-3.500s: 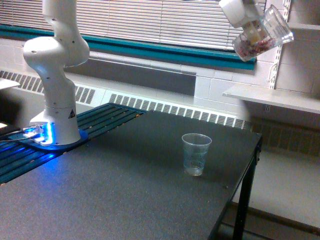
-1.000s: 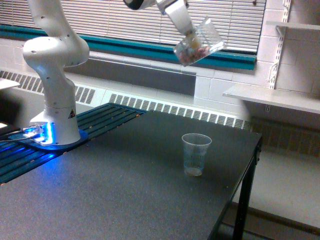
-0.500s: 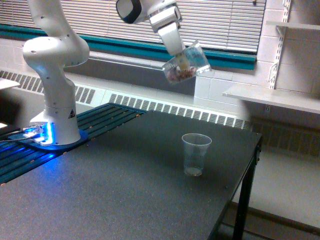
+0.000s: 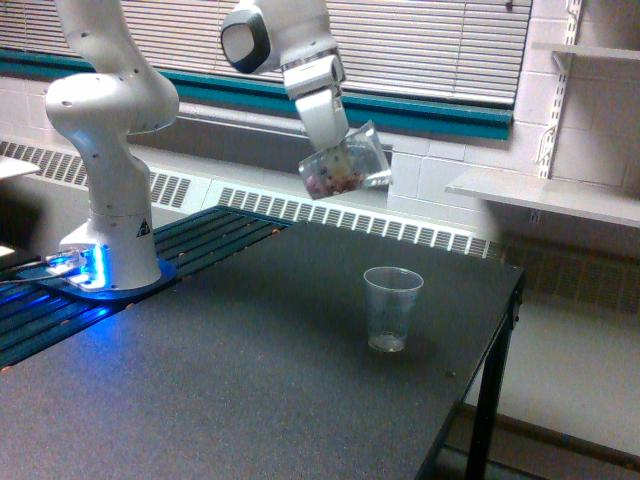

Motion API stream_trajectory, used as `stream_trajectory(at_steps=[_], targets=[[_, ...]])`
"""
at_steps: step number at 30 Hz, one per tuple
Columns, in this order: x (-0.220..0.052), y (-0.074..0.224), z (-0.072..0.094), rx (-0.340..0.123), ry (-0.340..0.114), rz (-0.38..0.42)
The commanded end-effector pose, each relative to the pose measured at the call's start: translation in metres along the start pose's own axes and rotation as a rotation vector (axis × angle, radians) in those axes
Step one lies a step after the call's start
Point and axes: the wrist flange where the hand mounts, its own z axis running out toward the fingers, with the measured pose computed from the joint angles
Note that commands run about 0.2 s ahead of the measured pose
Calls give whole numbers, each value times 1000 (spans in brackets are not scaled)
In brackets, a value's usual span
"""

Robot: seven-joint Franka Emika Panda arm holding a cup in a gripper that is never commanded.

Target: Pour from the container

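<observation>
- Gripper [image 4: 335, 152]: clamped on the container [image 4: 346, 165], now lower and further left than a moment ago.
- Drinking cup [image 4: 391, 308]: upright on table [image 4: 250, 360], awaiting pour; container nearer, not yet overhead.

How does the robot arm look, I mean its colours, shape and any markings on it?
The arm is glossy white with rounded, thick segments and a dark round cap on one joint. Its base glows blue and carries a small triangular warning sticker. The gripper is a white block; its fingers cannot be made out clearly.
</observation>
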Motion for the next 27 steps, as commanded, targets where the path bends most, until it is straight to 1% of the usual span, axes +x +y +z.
stream_trajectory(at_steps=[1,6,14,18,27], targets=[[-13,6,4,-31,-17,50],[-24,7,10,-63,-37,62],[-44,5,21,-111,-81,79],[-55,3,26,-134,-110,100],[-72,-3,33,-206,-162,171]])
